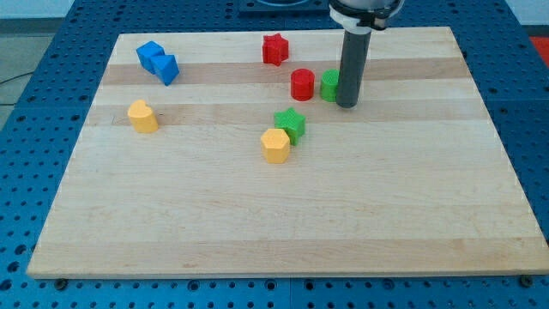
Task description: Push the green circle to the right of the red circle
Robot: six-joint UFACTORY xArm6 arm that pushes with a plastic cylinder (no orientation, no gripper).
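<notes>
The red circle stands on the wooden board a little above the middle. The green circle stands just to its right, partly hidden behind my rod. My tip rests on the board at the green circle's right side, touching or nearly touching it.
A red star lies near the view's top. A green star and a yellow hexagon sit together below the red circle. A blue block is at the top left, a yellow block below it. The board has edges all round.
</notes>
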